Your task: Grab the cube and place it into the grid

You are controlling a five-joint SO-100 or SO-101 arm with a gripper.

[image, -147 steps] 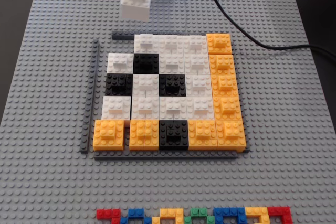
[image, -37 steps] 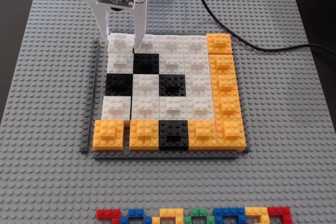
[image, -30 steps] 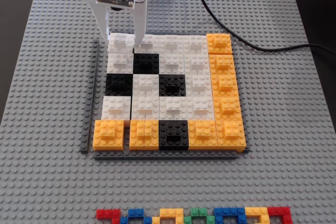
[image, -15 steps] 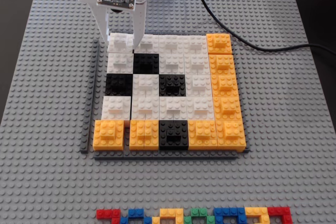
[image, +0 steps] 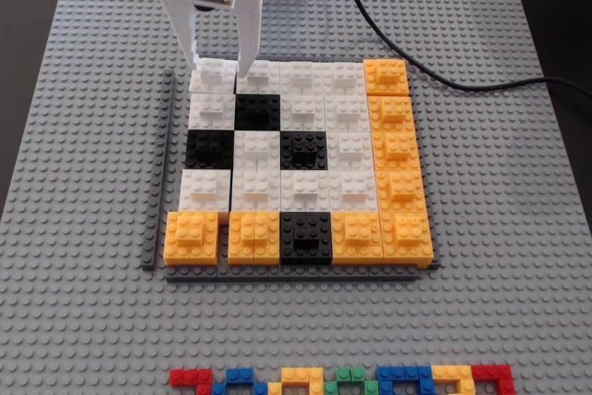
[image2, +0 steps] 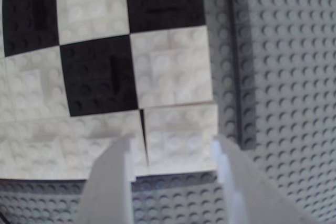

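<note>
Big grey studded baseplate (image: 83, 321) fills the table. Row of small multicoloured bricks (image: 340, 380) sits on the baseplate's near edge. Black cable (image: 435, 69) crosses the baseplate's far right corner, runs off right

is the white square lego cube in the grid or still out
In. The white square Lego cube sits in the mosaic grid's far-left corner cell, level with neighbouring blocks. The gripper straddles it, fingers spread.

surface: dark worktop (image: 28, 62) | cover: big grey studded baseplate (image: 518, 256) | cable: black, crossing top right (image: 435, 67) | near edge: row of small multicoloured bricks (image: 342, 379) | light: even, soft
</note>
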